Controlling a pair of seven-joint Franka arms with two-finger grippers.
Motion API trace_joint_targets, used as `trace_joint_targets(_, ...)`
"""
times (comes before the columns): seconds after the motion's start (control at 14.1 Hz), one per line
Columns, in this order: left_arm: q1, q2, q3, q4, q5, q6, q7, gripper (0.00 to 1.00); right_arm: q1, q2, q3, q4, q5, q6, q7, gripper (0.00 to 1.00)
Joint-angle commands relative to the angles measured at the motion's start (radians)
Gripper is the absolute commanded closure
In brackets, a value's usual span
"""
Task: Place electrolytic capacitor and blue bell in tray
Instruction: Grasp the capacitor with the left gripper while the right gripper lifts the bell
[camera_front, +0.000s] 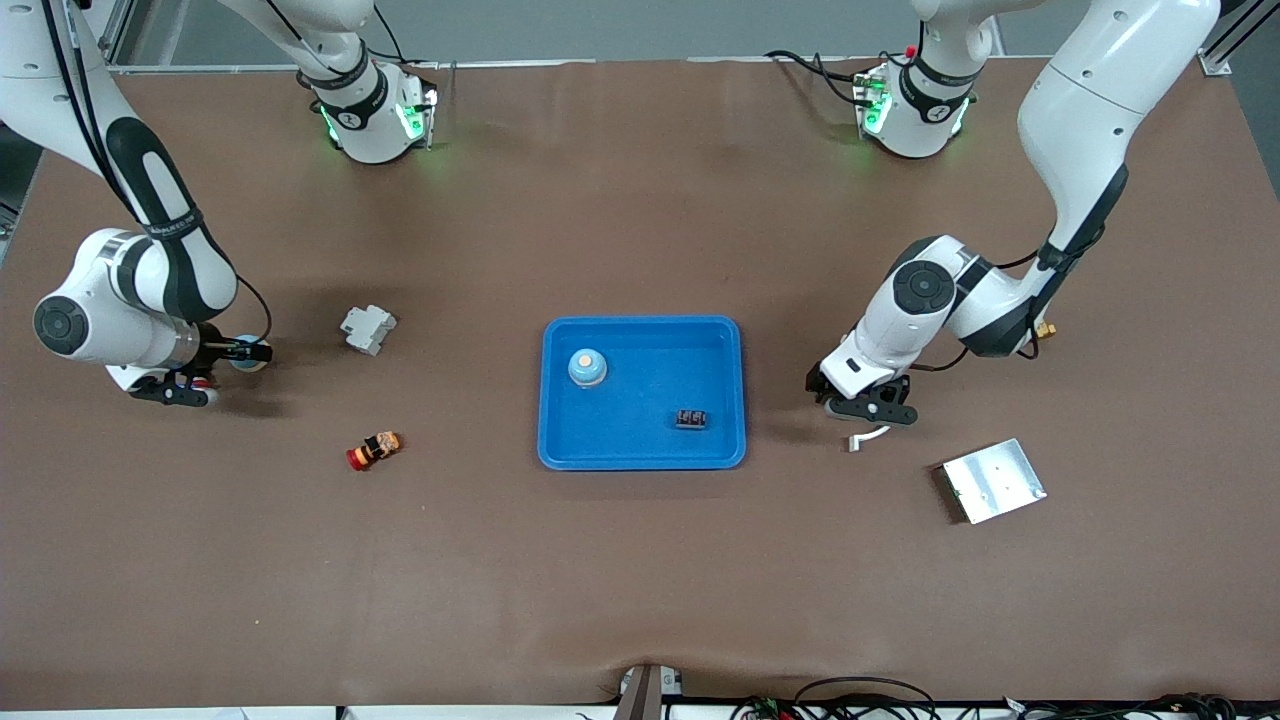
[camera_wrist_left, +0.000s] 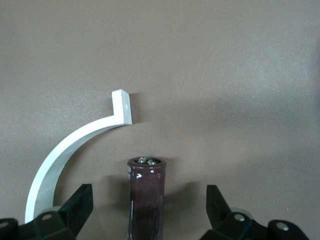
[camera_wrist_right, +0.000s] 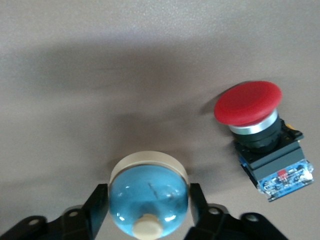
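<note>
Front view, read from the right arm's end across: the right end effector (camera_front: 215, 368) is low at the table (camera_front: 640, 580), mid-height in the frame, with its fingers still wide and closing on a blue bell (camera_front: 246, 359). The right wrist view shows both pads right at the bell's dome, which appears to sit on the table. A red pushbutton (camera_wrist_right: 260, 135) lies just beside it, apart from the fingers.

A grey modular block (camera_front: 368, 329) and, lower in the frame, a small red-and-orange part (camera_front: 373, 450) lie between that arm and the tray (camera_front: 640, 455). The tray sits at the frame's centre and holds a second bell (camera_front: 587, 367) and a small black component (camera_front: 691, 418).

The left end effector (camera_front: 868, 408) hangs low just past the tray's rim. In the left wrist view its fingers stand wide on either side of the electrolytic capacitor (camera_wrist_left: 146, 190), which is lying on its side on the table and not touched. A white curved strip (camera_wrist_left: 75, 150) lies near one finger. A silver plate (camera_front: 993, 480) lies lower in the frame, near the left arm's end.

I judge the step in hand to be pick-up on both sides: the bell being gripped but not lifted, the capacitor only straddled. Next the right arm needs a straight lift clear of the pushbutton, then a carry to the tray. The left needs to close squarely on the capacitor without catching the strip.
</note>
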Motion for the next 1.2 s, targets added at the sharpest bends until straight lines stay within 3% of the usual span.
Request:
trace_joint_targets(0.0,0.009,-0.025,-0.009,-0.026,0.021,0.011,-0.045,0.11,0.003,-0.002,0.003,0.053,0.025,-0.082,-0.061,0.67)
trace_joint_targets(0.14,0.009,-0.02,-0.009,-0.028,0.021,0.009,-0.045,0.45,0.012,-0.003,0.008,0.115,0.052,-0.152,-0.079,0.73)
trace_joint_targets(0.28,0.009,-0.019,-0.009,-0.028,0.021,0.006,-0.045,0.58,0.053,-0.002,0.008,0.2,0.074,-0.227,-0.084,0.77)
trace_joint_targets(0.35,0.006,-0.017,-0.009,-0.028,0.021,0.003,-0.05,0.79,0.085,-0.002,0.011,0.238,0.093,-0.264,-0.082,0.81)
trace_joint_targets(0.49,0.005,-0.008,-0.009,-0.028,0.021,0.002,-0.088,1.0,0.178,-0.003,0.006,0.292,0.194,-0.307,-0.07,0.86)
trace_joint_targets(0.57,0.003,-0.005,-0.008,-0.026,0.021,0.002,-0.09,1.0,0.221,-0.003,0.003,0.303,0.219,-0.307,-0.061,0.91)
trace_joint_targets(0.78,0.008,-0.01,-0.011,-0.019,0.021,0.002,-0.136,1.0,0.346,0.01,0.0,0.369,0.222,-0.296,0.077,0.93)
trace_joint_targets(1.13,-0.049,-0.019,-0.019,0.027,0.019,-0.017,-0.401,1.0,0.55,0.079,0.001,0.519,0.232,-0.292,0.409,0.99)
